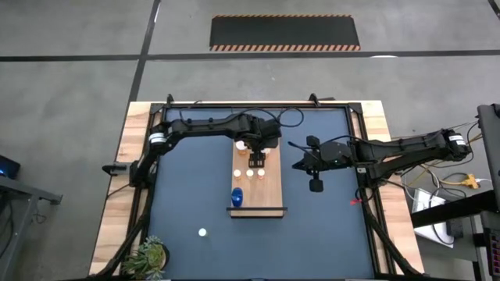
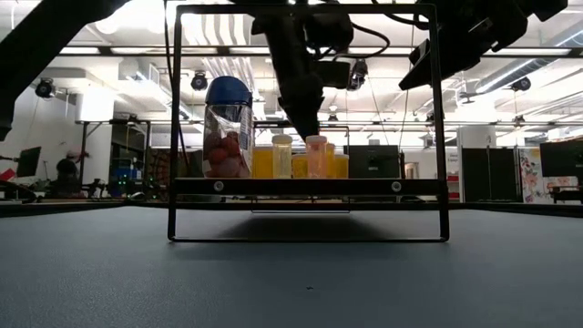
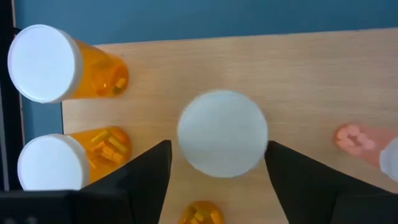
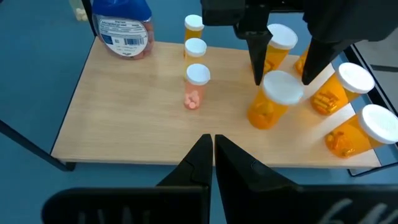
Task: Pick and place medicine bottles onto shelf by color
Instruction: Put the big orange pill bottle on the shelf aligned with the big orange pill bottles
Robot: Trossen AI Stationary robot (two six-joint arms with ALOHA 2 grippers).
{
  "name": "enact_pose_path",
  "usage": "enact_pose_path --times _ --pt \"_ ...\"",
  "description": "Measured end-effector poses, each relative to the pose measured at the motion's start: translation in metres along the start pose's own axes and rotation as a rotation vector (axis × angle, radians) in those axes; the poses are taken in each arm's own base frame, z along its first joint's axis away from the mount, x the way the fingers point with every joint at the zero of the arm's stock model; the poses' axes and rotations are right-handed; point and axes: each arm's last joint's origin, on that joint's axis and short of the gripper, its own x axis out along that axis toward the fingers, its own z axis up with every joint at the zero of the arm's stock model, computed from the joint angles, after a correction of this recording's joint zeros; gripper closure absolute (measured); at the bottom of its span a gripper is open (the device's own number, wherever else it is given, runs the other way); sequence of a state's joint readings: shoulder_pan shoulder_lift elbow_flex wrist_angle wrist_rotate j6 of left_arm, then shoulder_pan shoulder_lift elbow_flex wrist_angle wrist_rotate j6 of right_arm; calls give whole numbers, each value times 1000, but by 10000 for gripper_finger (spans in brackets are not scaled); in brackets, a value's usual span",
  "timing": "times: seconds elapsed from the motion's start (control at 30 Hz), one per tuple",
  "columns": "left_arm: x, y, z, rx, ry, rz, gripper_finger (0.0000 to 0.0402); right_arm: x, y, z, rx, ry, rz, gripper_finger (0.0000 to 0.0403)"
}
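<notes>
A green plant (image 1: 148,254) sits at my table's (image 1: 328,234) near left corner. A striped black mat (image 1: 285,33) lies on the floor beyond the table.

A pale, matt wooden shelf board (image 4: 143,106) with visible grain is seen. Translucent glossy orange plastic bottles (image 4: 268,106) are topped by smooth white matt caps (image 3: 222,133). A clear plastic blue-capped bottle (image 4: 122,28) carries a paper label. The dark tabletop (image 1: 195,203) looks matt.

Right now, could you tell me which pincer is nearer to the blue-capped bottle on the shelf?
The left pincer is nearer: it hangs over the orange bottles on the shelf, beyond the blue-capped bottle. The right pincer waits off the shelf's side, over the blue mat.
</notes>
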State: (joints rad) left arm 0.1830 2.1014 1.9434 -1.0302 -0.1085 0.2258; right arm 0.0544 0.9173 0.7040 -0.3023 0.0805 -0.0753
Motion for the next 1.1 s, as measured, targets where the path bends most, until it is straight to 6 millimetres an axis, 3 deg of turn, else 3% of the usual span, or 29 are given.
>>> enact_pose_path --times 0.17,0.27,0.43,0.6,0.8,0.97,1.1 --pt "0 0 -1 20 3 0 149 0 0 0 18 0 0 394" --pt "-10 -1 -1 28 1 -1 148 0 0 0 36 -2 -1 394" --pt "-56 -7 -8 41 -89 13 148 5 0 0 57 -85 -7 394" --pt "-99 -33 -23 83 -294 25 148 8 -1 -3 92 -112 -62 394" --pt "-113 -63 -70 154 -593 40 148 18 -1 -8 137 -179 -118 394" --pt "-111 -72 -118 193 -799 46 148 32 -2 -1 142 -256 -135 394" --pt "-111 -74 -153 224 -995 106 148 42 -6 16 147 -249 -152 394"
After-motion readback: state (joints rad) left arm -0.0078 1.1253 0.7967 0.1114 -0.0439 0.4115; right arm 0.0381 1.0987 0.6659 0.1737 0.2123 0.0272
